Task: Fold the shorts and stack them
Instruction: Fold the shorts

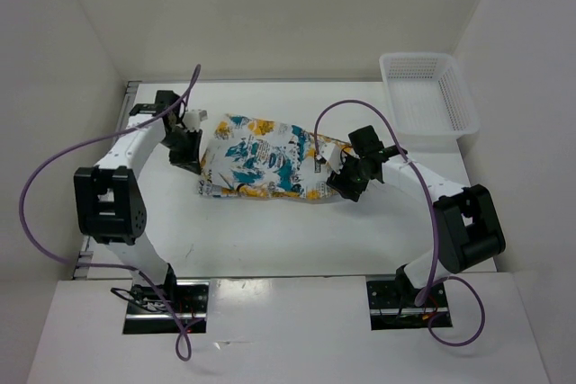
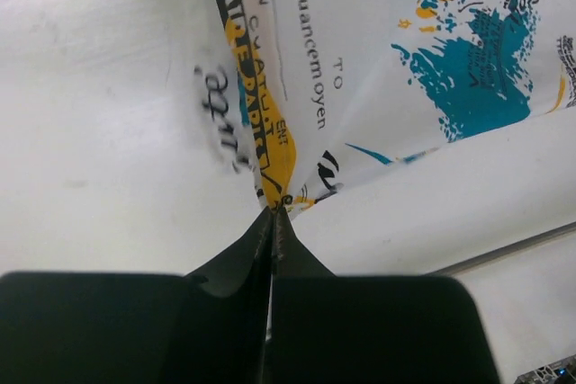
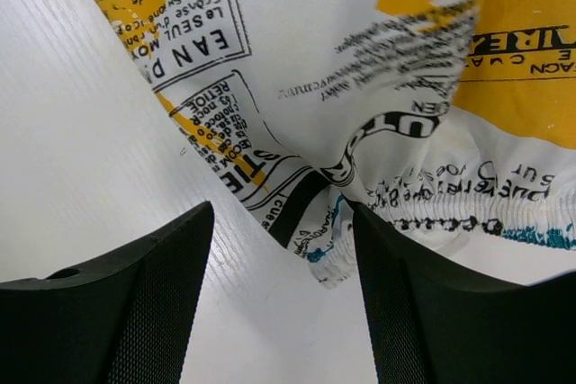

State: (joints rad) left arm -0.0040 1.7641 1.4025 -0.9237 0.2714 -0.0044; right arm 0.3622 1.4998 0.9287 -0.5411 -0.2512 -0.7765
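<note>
The shorts (image 1: pixel 261 161), white with a teal, yellow-orange and black print, lie spread on the white table between the two arms. My left gripper (image 1: pixel 192 152) is at their left edge, shut on a pinched corner of the shorts (image 2: pixel 274 155), which stretch away from its tips (image 2: pixel 274 211). My right gripper (image 1: pixel 337 175) is at their right edge, open. In the right wrist view its jaws stand wide apart around the gathered waistband corner of the shorts (image 3: pixel 360 222), which lies on the table between the fingers (image 3: pixel 162 258).
A white plastic mesh basket (image 1: pixel 427 94) stands at the back right of the table (image 1: pixel 288 231). White walls enclose the table on the left, back and right. Purple cables loop from both arms.
</note>
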